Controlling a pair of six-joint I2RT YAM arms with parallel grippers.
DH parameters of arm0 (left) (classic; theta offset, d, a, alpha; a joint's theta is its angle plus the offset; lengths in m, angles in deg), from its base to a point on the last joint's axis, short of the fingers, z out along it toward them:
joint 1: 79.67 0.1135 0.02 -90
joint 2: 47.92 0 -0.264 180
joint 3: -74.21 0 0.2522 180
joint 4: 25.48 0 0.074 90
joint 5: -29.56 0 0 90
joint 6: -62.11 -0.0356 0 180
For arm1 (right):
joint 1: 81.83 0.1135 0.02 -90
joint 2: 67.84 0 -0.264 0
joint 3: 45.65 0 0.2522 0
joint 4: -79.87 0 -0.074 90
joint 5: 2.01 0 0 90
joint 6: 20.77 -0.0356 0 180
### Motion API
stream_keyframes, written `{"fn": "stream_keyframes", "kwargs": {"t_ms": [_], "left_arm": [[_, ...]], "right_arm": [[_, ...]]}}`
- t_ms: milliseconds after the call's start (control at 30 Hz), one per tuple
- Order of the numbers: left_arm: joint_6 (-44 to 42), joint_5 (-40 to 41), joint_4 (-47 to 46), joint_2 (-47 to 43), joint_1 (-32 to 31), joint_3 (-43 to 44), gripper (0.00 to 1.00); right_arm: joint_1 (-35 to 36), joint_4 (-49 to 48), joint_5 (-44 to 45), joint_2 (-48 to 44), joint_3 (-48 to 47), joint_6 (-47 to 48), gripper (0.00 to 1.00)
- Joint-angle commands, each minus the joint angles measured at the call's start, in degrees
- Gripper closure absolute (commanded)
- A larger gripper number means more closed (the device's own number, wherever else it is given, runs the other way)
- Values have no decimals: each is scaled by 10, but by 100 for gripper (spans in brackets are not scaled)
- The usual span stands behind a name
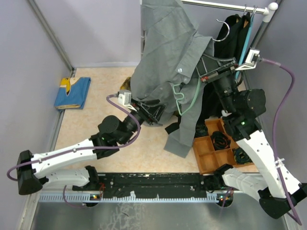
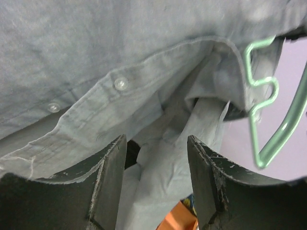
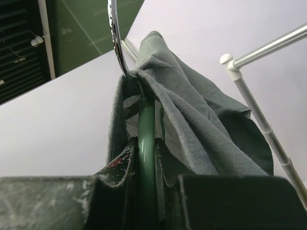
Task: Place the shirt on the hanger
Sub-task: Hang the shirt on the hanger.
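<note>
The grey shirt [image 1: 163,52] hangs draped over the pale green hanger [image 1: 182,114], whose wavy end pokes out below the button placket. My right gripper [image 1: 211,75] is shut on the hanger's green bar [image 3: 146,143], with shirt cloth [image 3: 192,124] bunched over the hook above it. My left gripper [image 1: 151,112] sits in front of the shirt's lower part. In the left wrist view its jaws [image 2: 156,158] stand open, and a fold of the shirt [image 2: 96,57] lies in the gap and beyond it. The hanger's end [image 2: 283,133] shows at the right there.
A clothes rail [image 1: 225,5] crosses the top right, carrying dark garments [image 1: 235,28] and another teal hanger [image 1: 245,40]. An orange tray [image 1: 199,155] with black items sits under the shirt's hem by the right arm. A blue cloth [image 1: 72,93] lies at the left wall.
</note>
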Motion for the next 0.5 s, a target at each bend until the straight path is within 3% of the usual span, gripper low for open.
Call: {"fn": "stream_keyframes", "kwargs": {"t_ms": [0, 167, 467], "left_arm": [[16, -73, -78, -8, 2, -47, 39], [24, -117, -149, 16, 2, -79, 34], [25, -192, -223, 89, 2, -48, 32]], "right_arm": [[-6, 42, 18, -20, -54, -17, 100], [-6, 42, 39, -21, -47, -43, 100], [-6, -5, 67, -20, -21, -68, 100]]}}
